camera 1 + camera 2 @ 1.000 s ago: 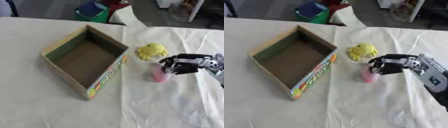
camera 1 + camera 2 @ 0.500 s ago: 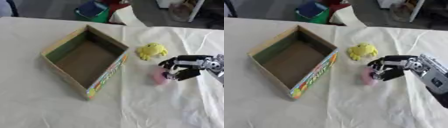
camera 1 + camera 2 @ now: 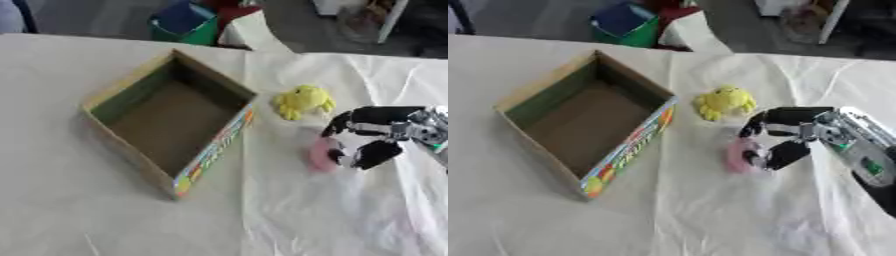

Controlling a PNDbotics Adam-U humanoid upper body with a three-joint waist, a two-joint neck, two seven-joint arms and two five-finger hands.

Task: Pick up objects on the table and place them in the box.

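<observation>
Right eye view gives the best look: a small pink object (image 3: 738, 155) lies on the white table cover (image 3: 710, 220), well to the right of the open cardboard box (image 3: 627, 147), and the right hand (image 3: 785, 137) is right on it, fingers arched over the top and thumb curled in from below, still open around the pink piece. It has not cleared the cloth; it looks level with the table. Just beyond, near but apart from the hand, sits a yellow plush toy (image 3: 724, 101), untouched, between hand and box. The box is empty, dark floor showing, bright printed side facing us. So my read is that this is the grasping step on the first item, nothing delivered yet. Next it wants a closed grip, a clean lift, a carry leftward past the yellow toy and over the box's near wall, then a release inside. The left hand shows in neither view.
</observation>
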